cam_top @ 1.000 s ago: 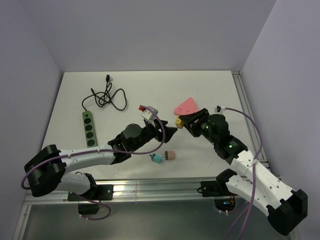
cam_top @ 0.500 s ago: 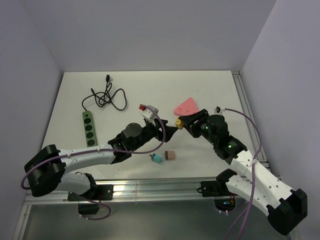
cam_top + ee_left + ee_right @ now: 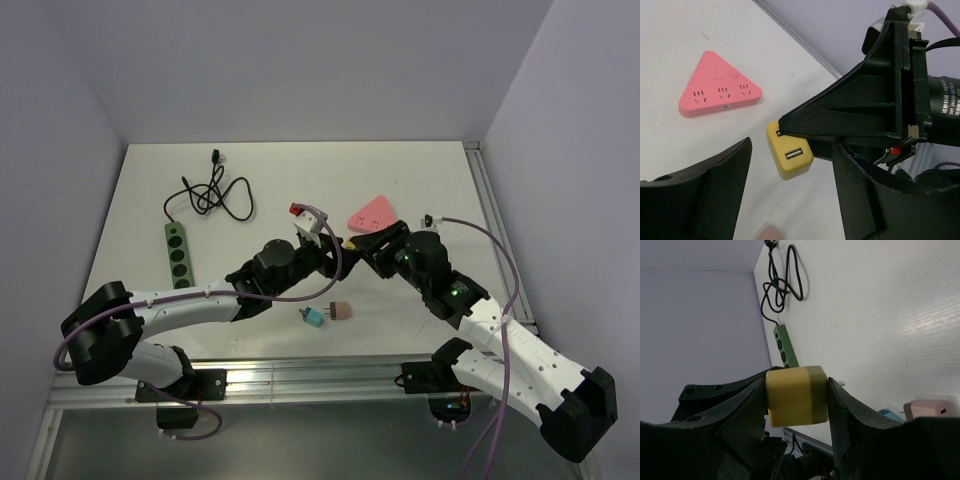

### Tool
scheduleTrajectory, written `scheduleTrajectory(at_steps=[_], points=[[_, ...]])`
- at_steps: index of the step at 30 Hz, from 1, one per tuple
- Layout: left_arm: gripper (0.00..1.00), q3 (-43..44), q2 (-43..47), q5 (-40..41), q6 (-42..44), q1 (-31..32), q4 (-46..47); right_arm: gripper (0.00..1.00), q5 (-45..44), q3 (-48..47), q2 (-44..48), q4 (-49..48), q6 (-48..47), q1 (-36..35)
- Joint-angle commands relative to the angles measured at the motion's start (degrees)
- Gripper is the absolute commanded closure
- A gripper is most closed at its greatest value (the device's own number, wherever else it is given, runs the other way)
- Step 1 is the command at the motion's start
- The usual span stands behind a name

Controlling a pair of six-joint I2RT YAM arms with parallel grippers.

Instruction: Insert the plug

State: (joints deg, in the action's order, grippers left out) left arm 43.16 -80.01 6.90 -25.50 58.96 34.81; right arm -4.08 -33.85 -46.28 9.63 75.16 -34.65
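At centre, left gripper [image 3: 339, 251] nearer yellow plug [image 3: 789, 150]

Only 1 label reads: white print on the black motor [image 3: 945, 101], right edge of the left wrist view, approx. "DM J4310-2EC V1". The line under it is too small to read.

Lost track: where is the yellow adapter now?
Top view, mid-table: yellow adapter clamped in right gripper, facing the open left gripper, near the pink socket.

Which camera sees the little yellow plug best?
The left wrist view: the yellow plug shows nearly whole, USB hole and all. The right wrist view shows a plain side; the top view, barely a speck.
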Motion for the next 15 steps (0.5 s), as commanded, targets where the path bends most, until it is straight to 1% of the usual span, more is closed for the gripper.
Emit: scheduleTrajectory(at_steps=[1,4,7,8,10,11,13,14,15], points=[[0.30,2.37,-0.06,-0.22,0.89,0.37,0.53,0.98,-1.90,-2.72,0.58,-1.63,0.34,-1.12],[0.31,2.63,-0.41,0.49,1.15,0.28,-0.17,0.98,-1.81,-2.98,0.40,-1.72,-0.18,-1.64],[0.42,3.86,-0.76,0.75,1.50,0.28,-2.01,0.97,-2.25,-3.16,0.58,-1.45,-0.54,-2.61],[0.55,4.13,-1.11,0.92,1.41,0.28,-2.37,0.96,-2.25,-3.07,0.67,-1.54,-0.71,-2.79],[0.68,4.22,-1.20,0.67,0.98,-0.24,-3.07,0.96,-2.34,-2.98,1.10,-1.37,-1.58,-2.96],[0.77,4.22,-1.20,0.23,0.63,-0.51,-3.25,0.94,-2.25,-2.98,1.19,-1.37,-2.03,-2.96],[0.87,3.69,-0.77,-2.22,-0.77,-2.08,-3.34,0.92,-2.16,-2.89,1.63,-1.19,-3.34,-2.96],[1.00,3.25,-0.59,-3.02,-1.31,-2.70,-3.52,0.87,-2.16,-2.89,1.72,-0.93,-3.87,-3.05],[1.00,2.99,-0.33,-3.46,-1.83,-3.32,-3.69,0.85,-2.16,-2.98,1.72,-0.84,-4.40,-2.96]])
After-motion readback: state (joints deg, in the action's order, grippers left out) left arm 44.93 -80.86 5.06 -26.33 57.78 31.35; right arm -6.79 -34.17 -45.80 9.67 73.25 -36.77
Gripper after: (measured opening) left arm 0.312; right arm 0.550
